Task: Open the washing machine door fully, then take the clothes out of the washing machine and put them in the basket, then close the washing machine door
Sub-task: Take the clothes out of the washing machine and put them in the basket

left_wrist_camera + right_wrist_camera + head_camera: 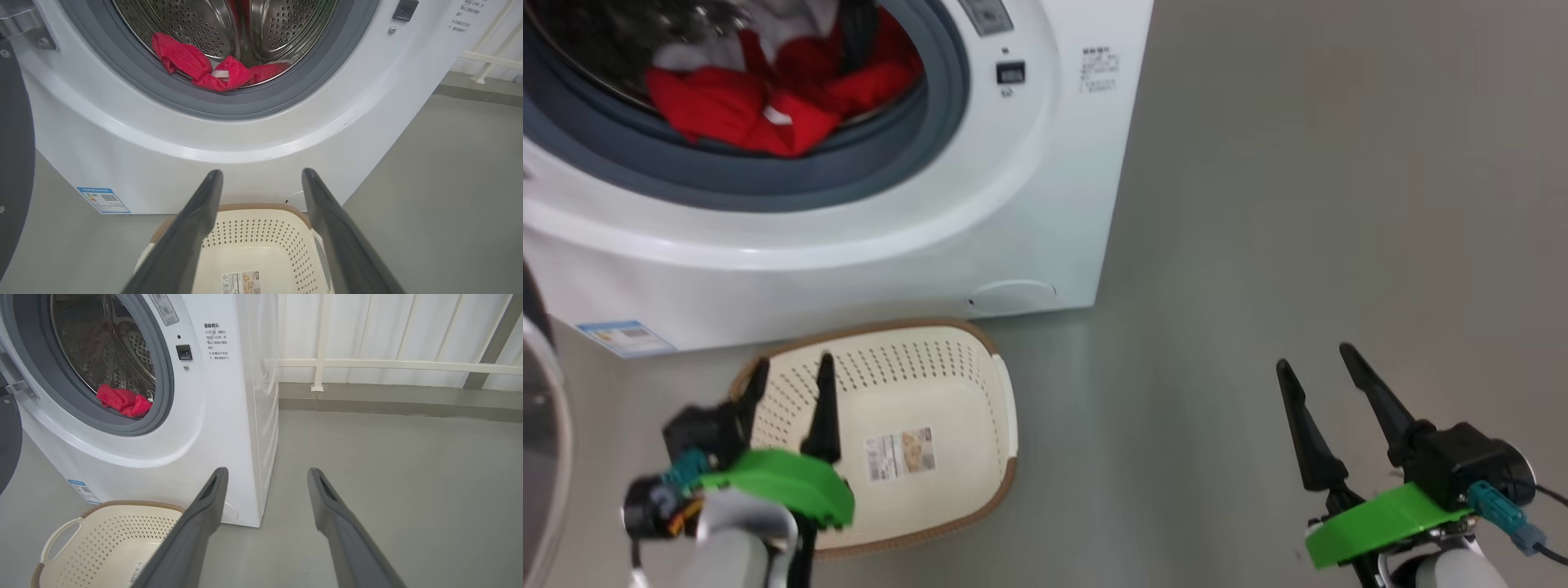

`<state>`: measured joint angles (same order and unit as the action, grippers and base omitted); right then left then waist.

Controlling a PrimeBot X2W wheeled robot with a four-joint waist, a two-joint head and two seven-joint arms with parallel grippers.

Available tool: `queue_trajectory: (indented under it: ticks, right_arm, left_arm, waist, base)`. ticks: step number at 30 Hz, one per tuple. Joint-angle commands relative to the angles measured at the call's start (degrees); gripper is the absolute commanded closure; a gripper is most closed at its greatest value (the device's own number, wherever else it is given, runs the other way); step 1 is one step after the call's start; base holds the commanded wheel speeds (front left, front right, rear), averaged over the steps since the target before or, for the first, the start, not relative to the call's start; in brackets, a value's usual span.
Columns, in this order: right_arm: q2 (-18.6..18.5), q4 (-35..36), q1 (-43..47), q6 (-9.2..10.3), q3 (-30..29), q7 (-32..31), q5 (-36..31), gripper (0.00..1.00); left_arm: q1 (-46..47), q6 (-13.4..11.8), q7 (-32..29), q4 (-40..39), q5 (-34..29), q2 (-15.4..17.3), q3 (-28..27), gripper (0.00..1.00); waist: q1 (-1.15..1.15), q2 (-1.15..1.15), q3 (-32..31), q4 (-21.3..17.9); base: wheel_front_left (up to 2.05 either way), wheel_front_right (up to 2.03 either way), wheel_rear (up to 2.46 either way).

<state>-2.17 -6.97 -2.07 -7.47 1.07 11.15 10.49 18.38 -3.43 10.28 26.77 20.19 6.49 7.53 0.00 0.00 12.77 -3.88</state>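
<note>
The white washing machine stands with its port uncovered. Its door is swung out at the left, only its dark edge showing. Red clothes lie in the steel drum against the grey seal. On the floor in front sits the cream basket, empty but for its paper label. My left gripper hovers open over the basket. My right gripper hangs open over bare floor to the right.
Grey floor spreads to the right of the machine. A white railing and panelled wall run behind it. A blue label marks the machine's lower left corner.
</note>
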Motion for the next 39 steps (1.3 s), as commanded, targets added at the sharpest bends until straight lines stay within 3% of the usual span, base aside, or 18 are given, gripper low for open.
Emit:
queue_trajectory:
  ticks: [1, 11, 17, 39]
  right_arm:
    - [-0.71, 1.51, -1.86, -0.02, 1.49, 0.66, -0.11, 0.00]
    - [-0.71, -0.47, -6.58, -0.02, 3.88, 2.77, 2.01, 0.00]
    - [-0.71, -2.31, -8.57, -0.02, 5.79, 3.65, 3.95, 0.00]
    - [-0.71, -0.81, -14.15, -0.02, 11.37, 3.85, 9.73, 0.00]
  left_arm:
    - [2.36, 0.28, 0.75, -0.64, 0.62, 1.25, -2.12, 0.00]
    - [19.35, 5.36, 1.40, 13.15, 4.04, 5.57, -4.84, 0.00]
    - [31.31, 7.16, 0.38, 18.64, 3.79, 10.36, -4.95, 0.00]
    - [57.77, 6.02, -14.24, 28.47, 2.84, 23.39, -4.69, 0.00]
  waist:
    - [0.00, 0.00, 5.03, -2.70]
    - [0.00, 0.00, 12.05, -7.00]
    - [0.00, 0.00, 15.46, -9.85]
    - [0.00, 0.00, 25.89, -17.85]
  base:
    - [0.00, 0.00, 0.00]
    - [0.00, 0.00, 0.00]
    - [0.00, 0.00, 0.00]
    - [0.00, 0.00, 0.00]
